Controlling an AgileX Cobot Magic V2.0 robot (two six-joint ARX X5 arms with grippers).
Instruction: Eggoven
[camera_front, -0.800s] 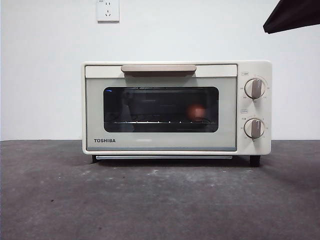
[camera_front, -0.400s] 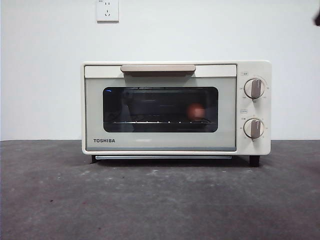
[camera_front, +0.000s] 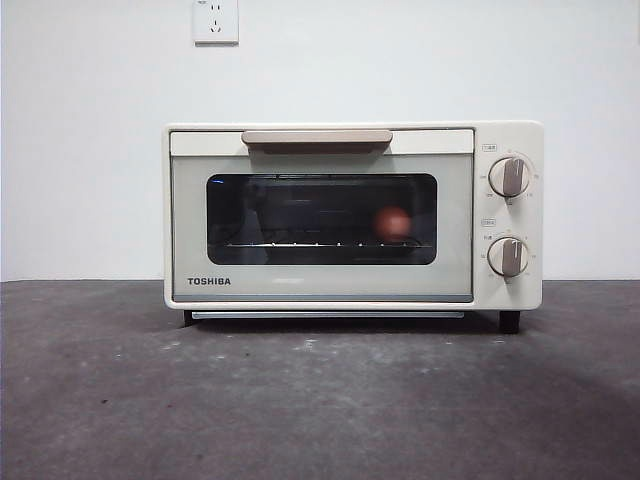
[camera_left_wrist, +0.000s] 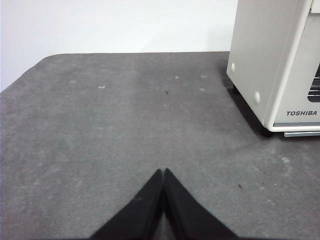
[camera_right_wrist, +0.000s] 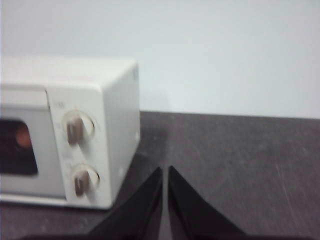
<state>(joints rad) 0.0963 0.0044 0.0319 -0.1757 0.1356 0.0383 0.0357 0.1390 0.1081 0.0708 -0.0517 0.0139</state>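
The toaster oven (camera_front: 352, 215) carries the word TOSHIBA in dark capitals at the lower left corner of its door; the small print around its two knobs (camera_front: 509, 177) is too fine to read. Its door is closed, with the tan handle (camera_front: 317, 137) along the top edge. Behind the dark glass window, the egg (camera_front: 393, 222) rests on the wire rack, toward the knob end of the oven.

The front view shows the oven whole, standing on the dark grey table (camera_front: 320, 400), with a white wall socket (camera_front: 216, 20) on the wall above the oven; no arm appears there. The left wrist view shows only the oven's plain side panel and the door corner with TOSHIBA again. The right wrist view is blurred, showing the knob side and a reddish glimpse of the egg at the window's edge.

The left gripper (camera_left_wrist: 163, 172) has its jaws pressed together, holding nothing, over bare table well apart from the oven's plain side. The right gripper (camera_right_wrist: 165, 170) has its tips nearly touching, also empty, off the oven's knob side. The egg, inside the oven, lies well apart from both.
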